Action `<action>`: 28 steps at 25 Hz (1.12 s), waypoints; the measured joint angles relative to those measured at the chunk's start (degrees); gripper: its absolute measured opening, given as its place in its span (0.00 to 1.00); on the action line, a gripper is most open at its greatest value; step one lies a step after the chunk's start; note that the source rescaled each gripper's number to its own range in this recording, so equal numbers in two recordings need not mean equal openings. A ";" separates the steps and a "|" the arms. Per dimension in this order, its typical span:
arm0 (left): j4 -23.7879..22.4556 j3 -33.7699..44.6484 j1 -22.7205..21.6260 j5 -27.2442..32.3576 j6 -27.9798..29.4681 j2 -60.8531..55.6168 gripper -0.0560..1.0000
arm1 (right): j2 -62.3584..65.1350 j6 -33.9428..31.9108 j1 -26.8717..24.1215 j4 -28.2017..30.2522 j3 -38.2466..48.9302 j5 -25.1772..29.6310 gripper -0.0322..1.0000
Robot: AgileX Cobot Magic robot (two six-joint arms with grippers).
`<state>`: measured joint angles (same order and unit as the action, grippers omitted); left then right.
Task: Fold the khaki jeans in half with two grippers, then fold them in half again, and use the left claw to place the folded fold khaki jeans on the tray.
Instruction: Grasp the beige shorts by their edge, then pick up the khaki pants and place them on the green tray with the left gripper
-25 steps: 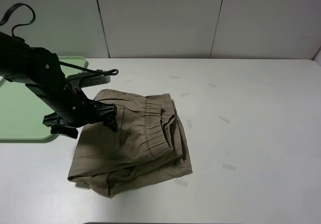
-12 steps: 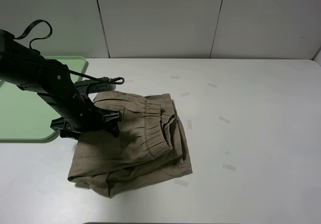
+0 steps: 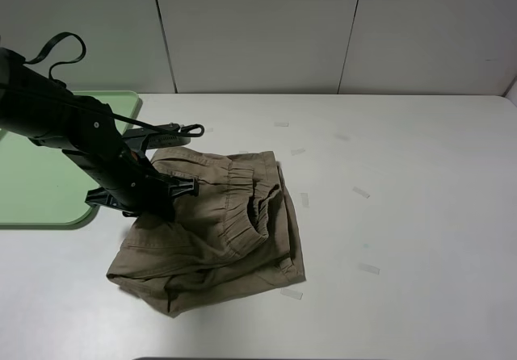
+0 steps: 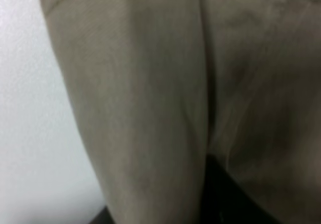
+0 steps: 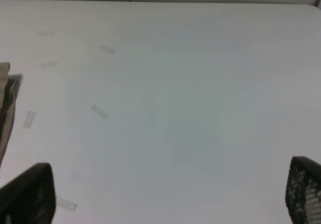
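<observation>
My left claw (image 3: 171, 198) grips the edge of the folded tan cotton khaki jeans (image 3: 226, 223) to lift them onto the pale mint-green plastic tray (image 3: 32, 182) behind it.

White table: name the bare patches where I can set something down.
Free: the white table right of the folded tan cotton shorts, only small tape strips. Crowded: left side, with black sleeved arm's pincer and mint-green plastic tray.

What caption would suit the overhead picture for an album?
Left hand pinching folded khaki jeans beside a green tray on a white table.
</observation>
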<state>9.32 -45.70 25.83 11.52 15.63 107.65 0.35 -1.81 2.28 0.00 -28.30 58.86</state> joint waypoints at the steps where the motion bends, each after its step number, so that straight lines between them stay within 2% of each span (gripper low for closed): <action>1: 0.00 0.00 0.00 0.00 -0.07 0.00 0.23 | 0.00 0.00 0.00 0.00 0.00 0.00 1.00; 7: -0.49 -1.10 0.00 2.59 -0.18 -0.05 0.23 | 0.00 0.00 0.00 0.00 0.00 0.00 1.00; 15: -4.26 -9.43 0.00 18.34 -2.62 0.00 0.22 | 0.00 0.00 0.00 0.00 0.00 0.00 1.00; 16: -4.26 -9.43 0.00 18.34 -2.62 0.00 0.22 | 0.00 0.00 0.00 0.00 0.00 0.00 1.00; 18: -6.74 -13.03 -0.38 23.62 -4.23 0.00 0.22 | 0.00 0.00 0.00 0.00 0.00 0.00 1.00; 22: -10.32 -17.20 -1.11 30.10 -4.86 -0.08 0.22 | 0.00 0.00 0.00 0.00 0.00 0.00 1.00; 28: -16.03 -18.56 -3.88 33.80 -4.97 -5.03 0.21 | 0.00 0.00 0.00 0.00 0.00 0.00 1.00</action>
<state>-6.71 -64.26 21.95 45.33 10.65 102.61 0.35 -1.81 2.28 0.00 -28.30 58.86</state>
